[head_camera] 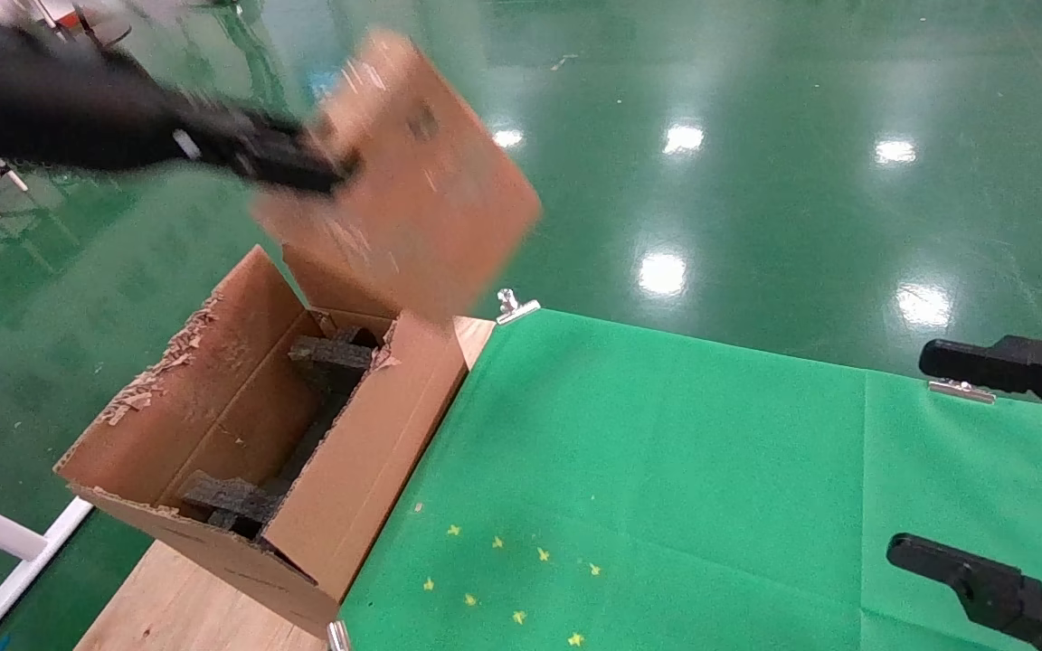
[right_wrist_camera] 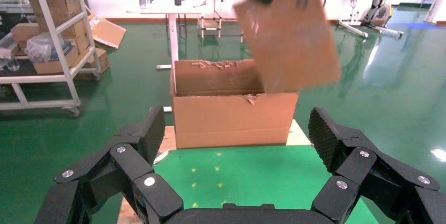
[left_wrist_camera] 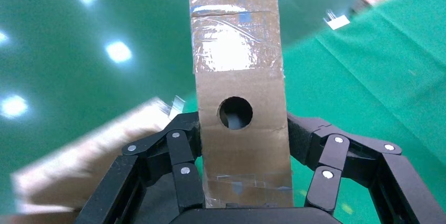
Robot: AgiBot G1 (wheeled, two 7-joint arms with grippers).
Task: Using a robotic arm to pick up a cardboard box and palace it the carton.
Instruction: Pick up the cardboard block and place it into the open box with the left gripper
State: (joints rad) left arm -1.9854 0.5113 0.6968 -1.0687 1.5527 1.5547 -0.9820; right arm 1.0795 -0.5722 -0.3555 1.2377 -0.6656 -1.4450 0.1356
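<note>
Above the carton at the table's left edge, left hand clamped on box; right hand wide open, empty.

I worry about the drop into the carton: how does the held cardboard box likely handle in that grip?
The cardboard box looks stiff, its faces flat between the left gripper fingers. Probably light, since one edge pinch carries it. Gripped near one end, tilted above the carton, it may swing or pivot.

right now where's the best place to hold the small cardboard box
Across its thin edge, as the left tool does now: fingers pinch the two broad faces of the cardboard box, coming from the narrow end. It is flat, so only that thickness fits.
</note>
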